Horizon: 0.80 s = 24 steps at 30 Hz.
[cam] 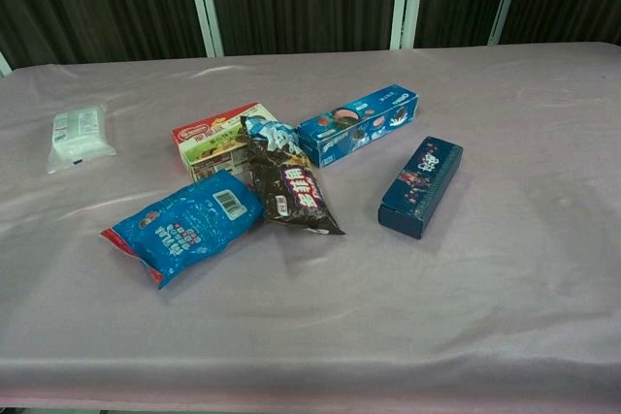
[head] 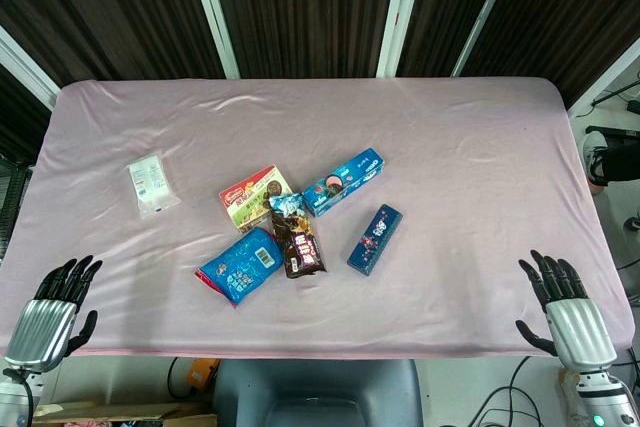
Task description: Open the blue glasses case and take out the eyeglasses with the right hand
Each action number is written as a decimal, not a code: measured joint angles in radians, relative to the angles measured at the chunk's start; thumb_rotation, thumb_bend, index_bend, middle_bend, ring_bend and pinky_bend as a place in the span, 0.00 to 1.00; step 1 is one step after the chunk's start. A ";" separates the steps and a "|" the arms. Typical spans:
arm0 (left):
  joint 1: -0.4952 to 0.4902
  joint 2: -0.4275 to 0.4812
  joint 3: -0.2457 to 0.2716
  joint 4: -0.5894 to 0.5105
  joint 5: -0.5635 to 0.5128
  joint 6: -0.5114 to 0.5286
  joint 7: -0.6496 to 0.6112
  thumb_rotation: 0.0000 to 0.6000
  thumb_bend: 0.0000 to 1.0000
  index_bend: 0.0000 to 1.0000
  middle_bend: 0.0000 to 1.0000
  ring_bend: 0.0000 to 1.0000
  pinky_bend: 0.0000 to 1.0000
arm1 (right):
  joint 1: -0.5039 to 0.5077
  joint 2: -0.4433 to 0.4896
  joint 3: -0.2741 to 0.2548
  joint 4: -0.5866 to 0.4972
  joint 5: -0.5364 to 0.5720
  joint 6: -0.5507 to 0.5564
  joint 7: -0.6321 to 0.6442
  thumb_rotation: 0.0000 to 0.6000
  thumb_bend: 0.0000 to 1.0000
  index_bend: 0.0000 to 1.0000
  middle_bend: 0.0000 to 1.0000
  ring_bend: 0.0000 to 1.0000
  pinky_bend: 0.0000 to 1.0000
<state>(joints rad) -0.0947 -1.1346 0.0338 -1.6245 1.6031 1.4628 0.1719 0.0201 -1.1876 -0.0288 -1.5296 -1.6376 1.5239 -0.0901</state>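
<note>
Nothing has been touched yet, by the look of it: both hands sit at the near edge of the surface (head: 480,147), which is draped in a pale pink cloth, and the work has not begun. The right hand (head: 560,302) rests at the near right corner with its dark fingers (head: 545,272) spread and holding nothing; the left hand (head: 55,307) is at the near left corner, likewise released and empty. The head view shows them; the chest view shows neither. The thing that best fits a blue glasses case (head: 375,239) is the dark blue oblong box lying flat and closed right of the pile, apart from the rest, though its printed face makes me unsure. Near it lie a blue biscuit box (head: 344,182), a red and green carton (head: 255,197), a dark brown snack bag (head: 298,245), a blue packet (head: 240,265), and, well apart to the left, a white pouch (head: 152,185). I judge the next move to be a reach by the right hand toward the case, then finding the lid's seam, probably with the left hand steadying the body.
</note>
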 measured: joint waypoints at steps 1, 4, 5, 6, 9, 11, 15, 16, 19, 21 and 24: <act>0.000 0.000 0.000 0.000 0.000 0.001 0.000 1.00 0.46 0.00 0.05 0.05 0.14 | 0.000 0.000 0.000 0.001 0.000 -0.001 0.000 1.00 0.37 0.00 0.00 0.00 0.00; -0.001 -0.002 0.000 0.000 0.000 -0.001 0.002 1.00 0.46 0.00 0.05 0.05 0.14 | 0.001 0.001 -0.001 0.002 0.001 -0.004 0.002 1.00 0.37 0.00 0.00 0.00 0.00; -0.001 -0.002 0.000 -0.001 0.000 -0.002 0.002 1.00 0.46 0.00 0.05 0.05 0.14 | 0.001 0.001 -0.001 0.003 0.002 -0.005 0.001 1.00 0.37 0.00 0.00 0.00 0.00; -0.002 -0.002 0.000 -0.001 0.000 -0.003 0.003 1.00 0.46 0.00 0.05 0.05 0.14 | 0.002 0.001 -0.001 0.003 0.002 -0.005 0.002 1.00 0.37 0.00 0.00 0.00 0.00; -0.003 -0.001 0.000 -0.002 0.003 -0.003 -0.001 1.00 0.46 0.00 0.05 0.05 0.14 | 0.005 -0.004 0.001 0.006 -0.004 -0.004 0.005 1.00 0.37 0.00 0.00 0.00 0.00; -0.004 0.000 0.000 -0.001 0.005 -0.002 -0.006 1.00 0.46 0.00 0.05 0.05 0.14 | 0.013 -0.011 0.002 0.010 -0.016 -0.005 0.011 1.00 0.37 0.00 0.00 0.00 0.00; -0.008 0.002 -0.002 0.002 -0.007 -0.013 -0.013 1.00 0.46 0.00 0.05 0.05 0.14 | 0.053 -0.023 0.013 0.007 -0.034 -0.035 0.025 1.00 0.37 0.05 0.00 0.00 0.00; -0.008 0.003 -0.003 0.002 -0.008 -0.013 -0.015 1.00 0.46 0.00 0.05 0.05 0.14 | 0.066 -0.025 0.019 0.004 -0.035 -0.049 0.023 1.00 0.37 0.08 0.00 0.00 0.00; -0.007 0.006 -0.001 0.001 -0.003 -0.009 -0.021 1.00 0.46 0.00 0.05 0.05 0.14 | 0.121 -0.035 0.044 -0.018 -0.030 -0.117 0.002 1.00 0.37 0.13 0.00 0.00 0.00; -0.005 0.008 -0.001 0.001 -0.002 -0.003 -0.024 1.00 0.46 0.00 0.05 0.05 0.14 | 0.167 -0.043 0.064 -0.037 -0.020 -0.180 -0.028 1.00 0.37 0.17 0.00 0.00 0.00; -0.002 0.009 0.000 0.001 0.002 0.003 -0.025 1.00 0.46 0.00 0.05 0.05 0.14 | 0.238 -0.055 0.095 -0.068 0.012 -0.291 -0.088 1.00 0.37 0.22 0.00 0.00 0.00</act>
<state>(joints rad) -0.0966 -1.1252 0.0342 -1.6234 1.6051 1.4656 0.1464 0.2581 -1.2427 0.0662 -1.5977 -1.6253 1.2330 -0.1780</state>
